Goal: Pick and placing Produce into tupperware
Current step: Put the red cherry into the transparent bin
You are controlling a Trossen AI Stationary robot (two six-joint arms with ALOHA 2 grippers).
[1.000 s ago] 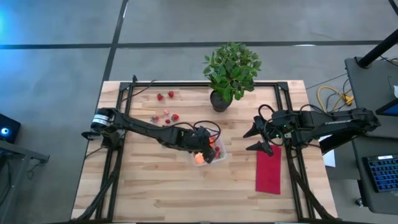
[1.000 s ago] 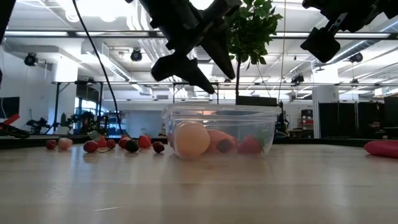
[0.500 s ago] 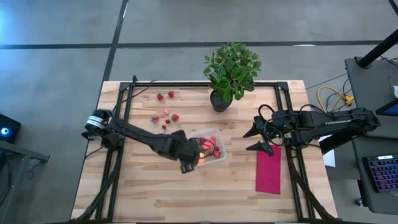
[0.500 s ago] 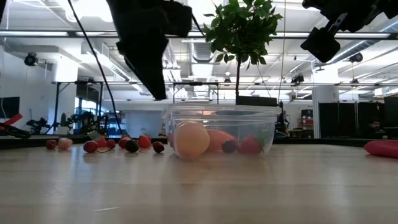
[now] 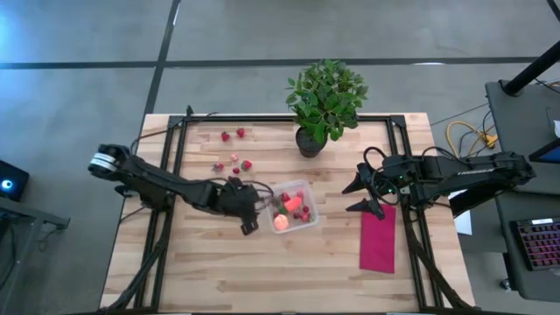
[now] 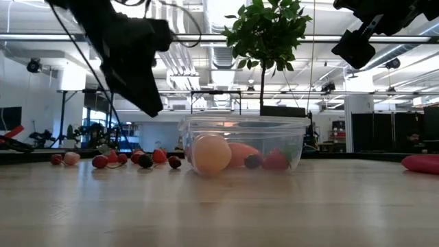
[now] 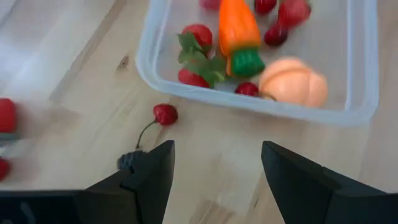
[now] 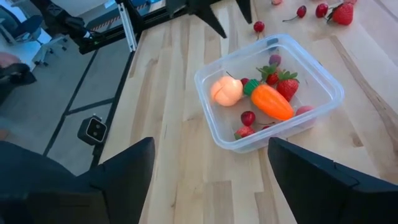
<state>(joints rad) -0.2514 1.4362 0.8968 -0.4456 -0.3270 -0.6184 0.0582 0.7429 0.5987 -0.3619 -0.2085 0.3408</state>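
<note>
- Carrot (image 7: 236, 25), peach (image 7: 292, 81) and some strawberries (image 7: 198, 36) are already placed in the tupperware (image 5: 292, 206), frame centre.
- More strawberries (image 5: 236, 163) are left on the desk (image 5: 219, 271), upper left.
- The left tool (image 7: 214, 171) is seen open and empty beside the tupperware; the right tool (image 8: 208, 165) is open and empty too.

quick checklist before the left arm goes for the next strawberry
1. Left gripper open and empty: ok.
2. Left gripper clear of the tupperware, beside its wall: ok.
3. Carrot and peach-orange fruit already inside the tupperware: ok.
4. Loose produce left on the table: ok, a cherry lies just outside the tupperware and strawberries sit farther back.
5. Right gripper out of the way, open by the red cloth: ok.
6. Potted plant clear of the reach path: ok.
</note>
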